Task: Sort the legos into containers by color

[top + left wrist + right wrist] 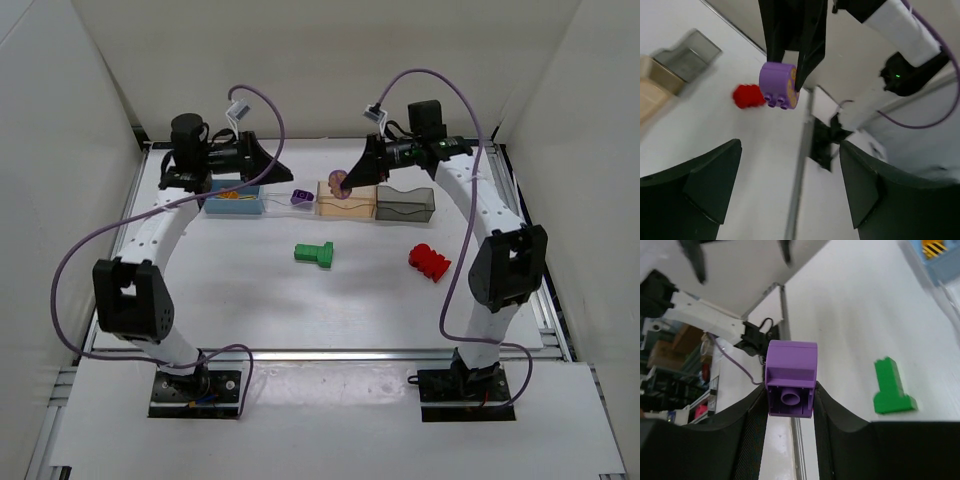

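Right hand [790,392] clamps the purple lego [791,360] between its jaws; left hand [790,167] gapes wide, holding nothing.

The table [300,300] was a smooth, matt white board, edged at the near side by a brushed metal rail [320,354]. The purple lego [791,380] was moulded plastic with a soft satin sheen, as were the green lego [890,390] and the red lego [429,262]. The blue container [235,207] was opaque plastic. The pale orange container [345,210] and the grey container [405,212] were translucent plastic. The right end effector [790,387] had matt black plastic fingers [752,432].
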Action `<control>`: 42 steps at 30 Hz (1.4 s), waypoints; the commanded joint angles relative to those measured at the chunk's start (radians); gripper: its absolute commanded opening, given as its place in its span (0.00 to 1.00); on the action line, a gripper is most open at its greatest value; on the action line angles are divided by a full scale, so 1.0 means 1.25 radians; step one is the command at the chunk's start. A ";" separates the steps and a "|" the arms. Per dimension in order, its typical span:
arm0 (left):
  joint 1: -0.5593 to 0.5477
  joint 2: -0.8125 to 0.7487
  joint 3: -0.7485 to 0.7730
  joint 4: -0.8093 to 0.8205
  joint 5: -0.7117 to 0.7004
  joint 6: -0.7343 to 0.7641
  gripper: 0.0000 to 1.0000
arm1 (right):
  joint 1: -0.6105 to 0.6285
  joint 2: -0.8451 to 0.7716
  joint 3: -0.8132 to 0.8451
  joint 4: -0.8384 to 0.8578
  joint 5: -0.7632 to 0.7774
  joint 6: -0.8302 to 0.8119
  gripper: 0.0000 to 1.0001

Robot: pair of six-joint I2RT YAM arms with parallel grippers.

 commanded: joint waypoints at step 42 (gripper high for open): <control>-0.063 0.115 0.051 0.057 0.230 -0.078 0.62 | 0.140 0.135 0.154 0.279 -0.148 0.269 0.00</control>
